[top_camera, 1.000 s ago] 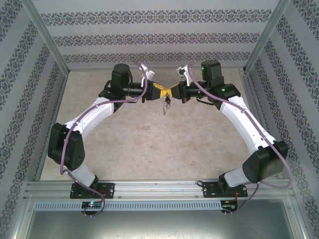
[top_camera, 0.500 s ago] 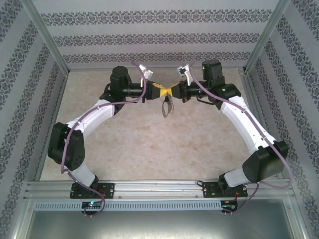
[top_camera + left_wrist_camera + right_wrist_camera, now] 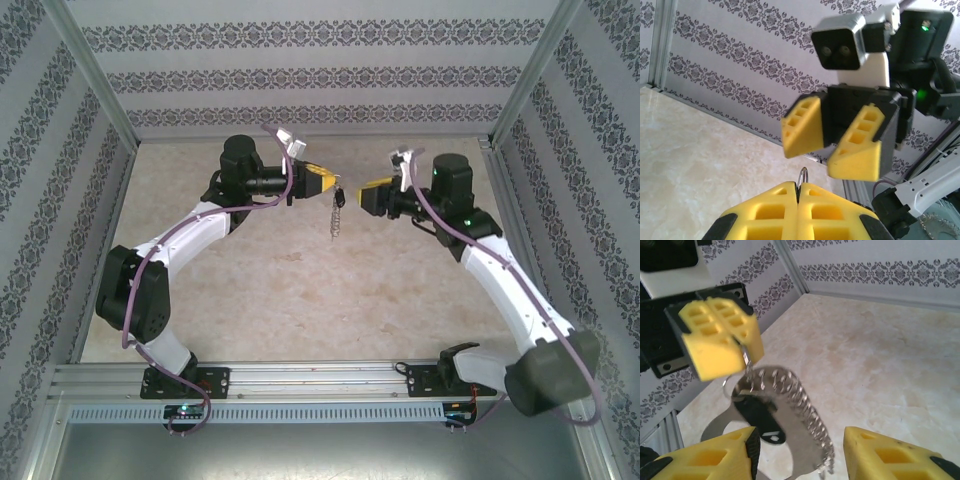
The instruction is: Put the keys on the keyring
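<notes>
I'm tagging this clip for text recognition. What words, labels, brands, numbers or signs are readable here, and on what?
No text is readable.
On the chunky black plastic key head: one small pale mark, too blurred to read.
On the flat grey metal keyring: no lettering visible.
On the patterned wallpaper: ornament only, no letters.

You see the left gripper (image 3: pixel 725 332) pinching the top of the keyring (image 3: pixel 795 440); it dangles, blurred, with the key (image 3: pixel 757 415), framed by the right gripper's (image 3: pixel 800 454) parted fingers
</notes>
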Available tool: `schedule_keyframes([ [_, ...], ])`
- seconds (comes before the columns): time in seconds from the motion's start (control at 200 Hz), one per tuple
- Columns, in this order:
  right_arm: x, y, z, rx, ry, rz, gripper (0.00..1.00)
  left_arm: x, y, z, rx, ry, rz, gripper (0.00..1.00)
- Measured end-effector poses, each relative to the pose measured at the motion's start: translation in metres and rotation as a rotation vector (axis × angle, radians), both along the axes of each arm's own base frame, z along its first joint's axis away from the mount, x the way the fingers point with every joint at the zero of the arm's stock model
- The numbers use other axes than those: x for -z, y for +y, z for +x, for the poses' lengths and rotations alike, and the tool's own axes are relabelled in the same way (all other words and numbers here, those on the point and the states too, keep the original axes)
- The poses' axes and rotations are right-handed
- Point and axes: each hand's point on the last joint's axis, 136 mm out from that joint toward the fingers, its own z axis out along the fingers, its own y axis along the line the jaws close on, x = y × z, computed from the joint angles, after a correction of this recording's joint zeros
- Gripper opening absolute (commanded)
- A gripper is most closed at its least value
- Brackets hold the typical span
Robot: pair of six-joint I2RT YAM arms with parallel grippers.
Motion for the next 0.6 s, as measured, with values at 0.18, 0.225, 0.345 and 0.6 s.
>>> schedule_keyframes([
  [0.18, 0.015, 0.015, -0.015, -0.003, -0.030, 0.023, 0.54, -0.001, 0.000, 0.001, -0.008, -0.011, -0.004, 0.00],
  [0.225, 0.016, 0.019, -0.016, -0.008, -0.039, 0.024, 0.54, -0.002, 0.000, 0.001, -0.008, -0.015, -0.007, 0.00],
  [0.345, 0.015, 0.023, -0.010, -0.002, -0.067, 0.033, 0.54, -0.005, 0.000, 0.001, -0.008, -0.023, -0.014, 0.00],
  [0.6, 0.034, 0.033, 0.012, 0.009, -0.020, 0.048, 0.52, -0.006, 0.000, 0.001, -0.008, -0.024, -0.018, 0.00],
])
